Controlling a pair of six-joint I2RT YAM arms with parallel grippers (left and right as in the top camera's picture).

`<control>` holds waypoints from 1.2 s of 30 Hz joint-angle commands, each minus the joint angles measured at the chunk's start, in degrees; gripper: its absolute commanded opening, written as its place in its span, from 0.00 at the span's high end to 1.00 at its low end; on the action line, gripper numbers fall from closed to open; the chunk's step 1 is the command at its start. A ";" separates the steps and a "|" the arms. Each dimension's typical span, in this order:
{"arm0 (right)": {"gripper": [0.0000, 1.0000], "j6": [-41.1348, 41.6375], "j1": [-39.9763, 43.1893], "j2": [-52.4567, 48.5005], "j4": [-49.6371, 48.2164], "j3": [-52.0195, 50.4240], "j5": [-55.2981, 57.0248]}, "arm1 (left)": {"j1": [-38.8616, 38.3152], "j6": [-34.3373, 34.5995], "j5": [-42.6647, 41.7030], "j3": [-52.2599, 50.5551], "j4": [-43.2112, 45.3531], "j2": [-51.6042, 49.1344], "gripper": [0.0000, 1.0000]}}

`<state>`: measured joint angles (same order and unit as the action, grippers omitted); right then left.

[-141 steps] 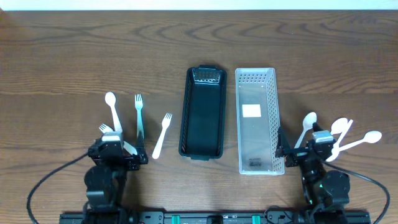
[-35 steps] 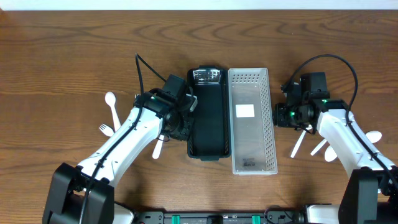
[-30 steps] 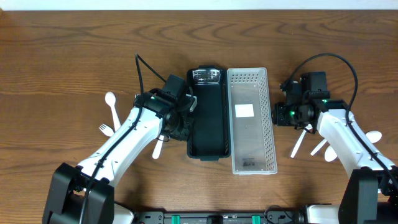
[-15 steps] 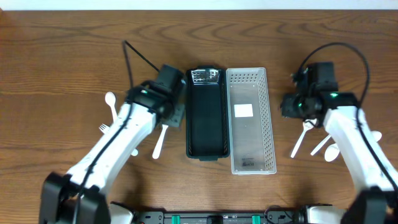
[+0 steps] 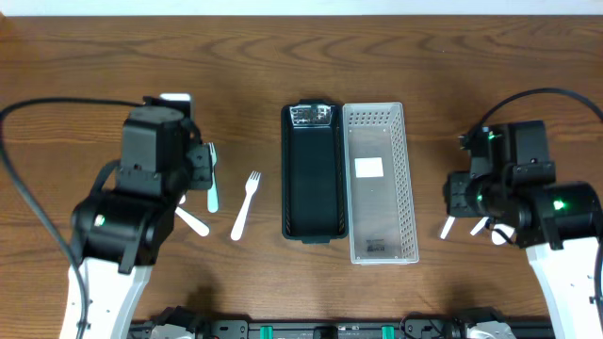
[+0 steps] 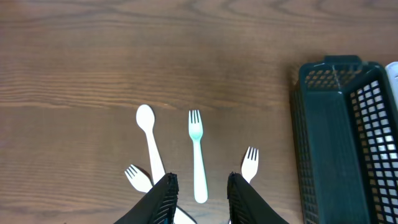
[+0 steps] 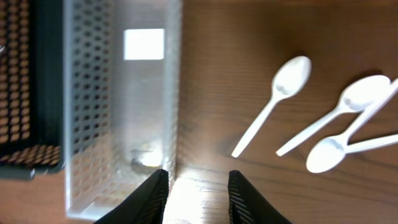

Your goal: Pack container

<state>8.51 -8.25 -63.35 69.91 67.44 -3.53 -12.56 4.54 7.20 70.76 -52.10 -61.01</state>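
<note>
- Left pincer [image 6: 201, 182]: fingers spread, holding nothing, above a teal fork [image 6: 196, 149] on the counter [image 5: 301, 56].
- Right pincer [image 7: 198, 177]: spread, empty, between clear basket [image 7: 118, 93] and white spoons [image 7: 273, 106].
- Black basket [image 5: 311, 174] touches clear basket, mid-counter.

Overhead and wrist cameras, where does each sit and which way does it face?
Overhead: fixed high, facing straight down on the black basket, clear basket, left arm and right arm.
Left wrist: on the left arm, facing down at the teal fork; left gripper at bottom.
Right wrist: on the right arm, facing down at loose spoons; right gripper at bottom.
Shared: overhead and right wrist both show the clear basket.
</note>
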 commanded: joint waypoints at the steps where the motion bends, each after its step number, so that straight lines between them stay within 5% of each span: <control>1: 0.63 -1.07 -5.05 1.25 -0.39 0.22 -1.64 | 0.28 0.79 1.01 0.68 -1.18 0.50 0.70; 10: 0.76 -4.55 -13.00 -8.13 -14.84 0.22 4.46 | 0.28 3.54 0.98 0.68 -2.32 -1.14 0.70; 14: 0.99 -5.86 -11.98 -18.40 -22.16 0.22 4.81 | 0.28 3.54 0.98 0.68 -2.54 -1.68 0.70; 24: 0.99 -7.10 -11.63 -38.42 -36.65 0.24 0.28 | 0.28 3.74 0.94 0.68 -2.54 -2.14 0.69; 36: 0.99 -5.29 -11.63 -45.00 -52.04 0.24 6.43 | 0.28 3.74 0.96 0.66 -2.49 -3.34 0.69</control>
<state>2.33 -20.25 -107.77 19.22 67.44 -0.78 -12.51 7.70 7.55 70.76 -54.26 -64.10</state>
